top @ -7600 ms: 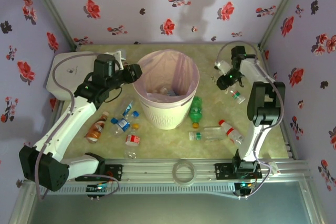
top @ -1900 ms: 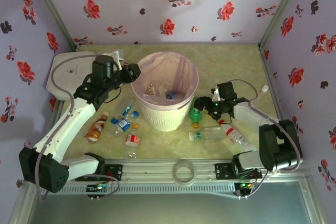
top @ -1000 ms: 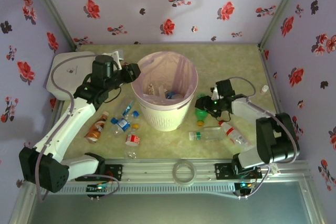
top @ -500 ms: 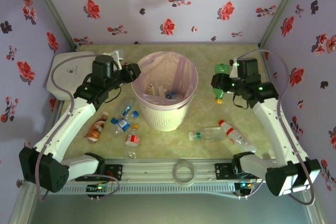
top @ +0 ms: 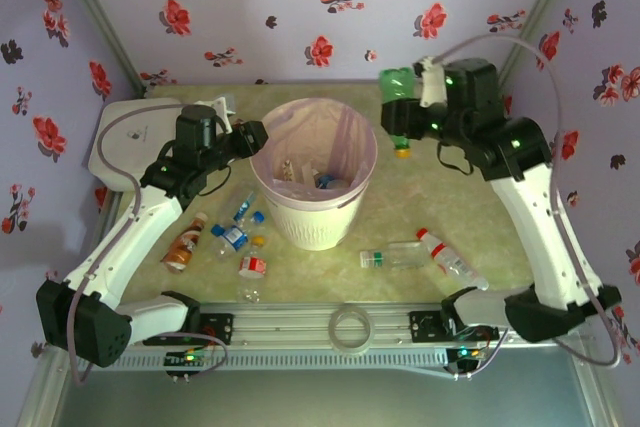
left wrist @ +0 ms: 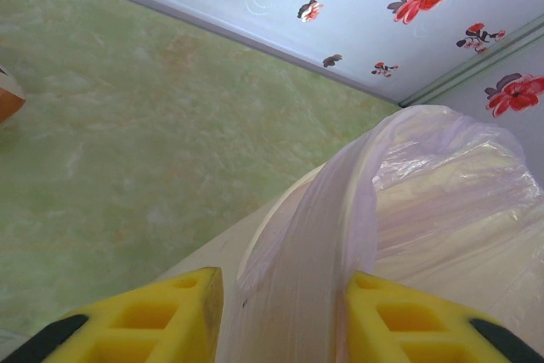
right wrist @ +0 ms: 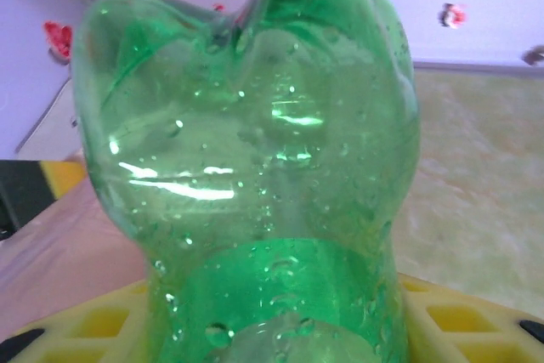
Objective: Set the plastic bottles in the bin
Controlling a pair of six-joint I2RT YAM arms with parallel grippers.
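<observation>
Flowered lilac walls [top: 300, 7] close round a pale green tabletop [top: 440, 197]. The right tool [top: 408, 117] is clenched on a green bottle [top: 396, 107], held up in the air just beside the far right rim of the bin [top: 312, 225]. The left tool [top: 256, 137] is pinched shut on the pink liner [left wrist: 340, 235] at the bin's left rim. Other bottles [top: 232, 237] lie on the tabletop, left and right of the bin.
</observation>
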